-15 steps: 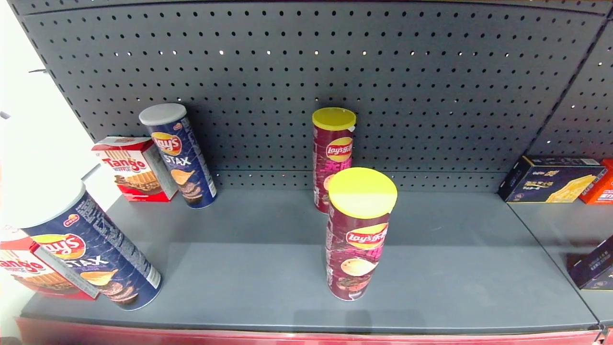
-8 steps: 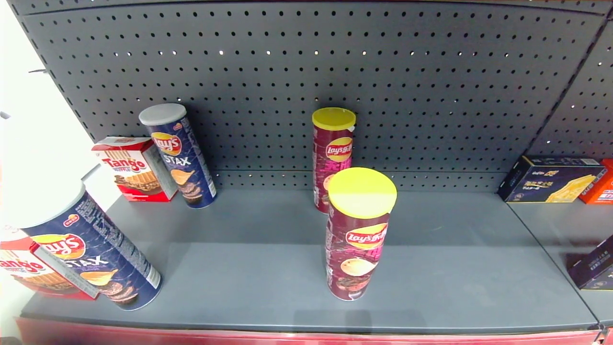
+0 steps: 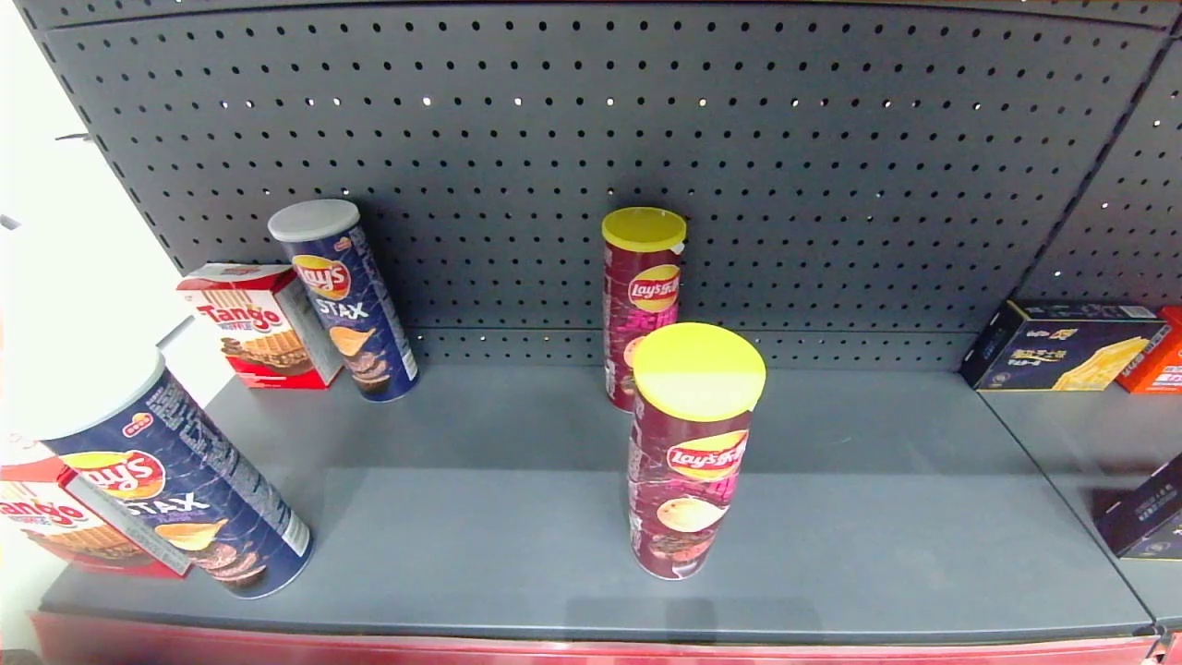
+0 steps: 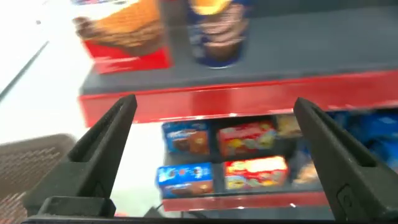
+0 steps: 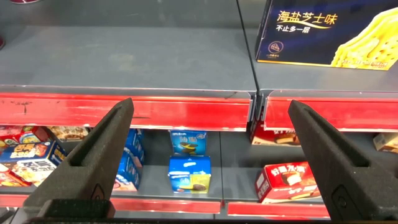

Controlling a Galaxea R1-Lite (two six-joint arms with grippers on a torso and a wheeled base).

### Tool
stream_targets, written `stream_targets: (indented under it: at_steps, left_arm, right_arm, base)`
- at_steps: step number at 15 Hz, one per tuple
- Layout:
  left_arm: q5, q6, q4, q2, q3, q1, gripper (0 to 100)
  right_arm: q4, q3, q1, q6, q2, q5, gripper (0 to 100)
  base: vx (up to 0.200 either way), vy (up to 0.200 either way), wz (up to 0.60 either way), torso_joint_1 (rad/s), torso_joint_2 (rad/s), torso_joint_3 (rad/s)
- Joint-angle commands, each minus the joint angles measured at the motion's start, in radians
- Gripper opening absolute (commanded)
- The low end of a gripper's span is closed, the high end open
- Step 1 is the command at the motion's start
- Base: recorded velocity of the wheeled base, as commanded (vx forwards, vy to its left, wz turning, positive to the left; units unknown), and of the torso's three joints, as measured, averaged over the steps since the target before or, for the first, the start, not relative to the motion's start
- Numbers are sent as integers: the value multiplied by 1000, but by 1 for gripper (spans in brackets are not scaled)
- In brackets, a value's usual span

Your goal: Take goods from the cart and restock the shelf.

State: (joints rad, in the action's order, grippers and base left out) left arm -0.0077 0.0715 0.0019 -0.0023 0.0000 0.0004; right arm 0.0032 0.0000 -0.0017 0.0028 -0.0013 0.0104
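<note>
Left tool (image 4: 214,102) and right tool (image 5: 211,104) both gape wide, empty, before the red-edged shelf (image 3: 877,517).

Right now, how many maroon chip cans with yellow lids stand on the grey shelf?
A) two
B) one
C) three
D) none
A: the front maroon can stands toward the front of the shelf, the rear maroon can behind it by the pegboard.
</note>
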Motion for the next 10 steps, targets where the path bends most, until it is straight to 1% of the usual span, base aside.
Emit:
stream_targets:
  at_steps: [1, 2, 6, 8, 9, 10]
  left_arm:
    - [14, -7, -2, 2, 0, 1, 100]
    - [-3, -2, 0, 2, 0, 0, 100]
    - [-14, -4, 0, 2, 0, 0, 100]
    - [-14, -4, 0, 2, 0, 0, 100]
    - [-14, -2, 0, 2, 0, 0, 100]
    - [-14, -2, 0, 2, 0, 0, 100]
  right_arm:
    - [0, 0, 0, 0, 1, 0, 100]
    - [1, 0, 2, -3, 1, 2, 100]
    - [0, -2, -4, -6, 7, 3, 100]
    - [0, -2, 8, -37, 15, 5, 100]
    - [0, -167, -3, -18, 127, 6, 100]
    - [-2, -259, 11, 13, 282, 6, 100]
  base:
    - [0, 0, 0, 0, 0, 0]
    - [0, 0, 0, 0, 0, 0]
    - [0, 0, 0, 0, 0, 0]
    - [0, 0, 0, 0, 0, 0]
    - [0, 0, 0, 0, 0, 0]
    - [0, 0, 0, 0, 0, 0]
